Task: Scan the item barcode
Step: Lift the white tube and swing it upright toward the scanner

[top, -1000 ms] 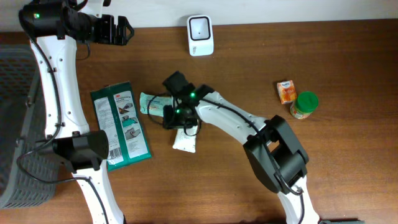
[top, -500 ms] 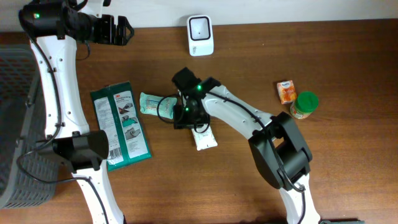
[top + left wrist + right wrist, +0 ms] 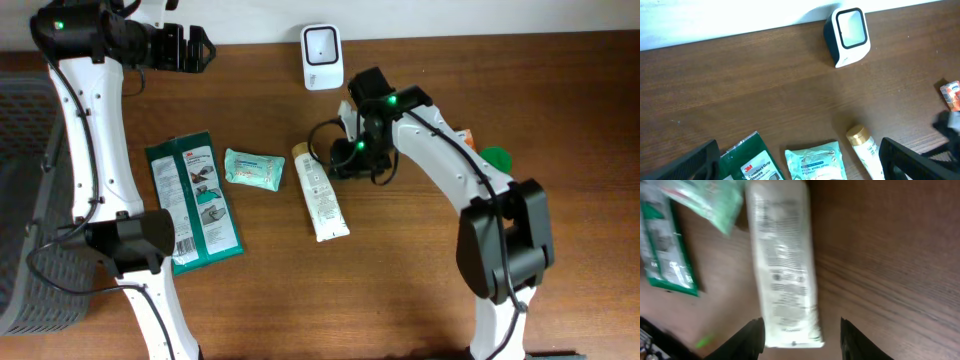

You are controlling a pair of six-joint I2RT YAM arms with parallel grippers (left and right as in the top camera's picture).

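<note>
White squeeze tube with gold cap (image 3: 322, 192) lies flat on the brown wooden worktop (image 3: 560, 250), centre of frame, cap toward the top. The right tool (image 3: 347, 160) sits just right of the cap end, jaws partly apart and empty.

Risks:
- An off-centre closure could roll the tube into the teal wipes packet (image 3: 254, 167).
- The barcode's position is unreadable, so it may face away from the white scanner (image 3: 322, 57) at top centre.

The left tool (image 3: 195, 48), upper left, is spread wide and empty.

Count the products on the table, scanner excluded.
5: a gloves pack at left, a wipes packet beside it, a tube in the middle, and at right a green-lidded jar and an orange box, both partly covered. More could be hidden there.
</note>
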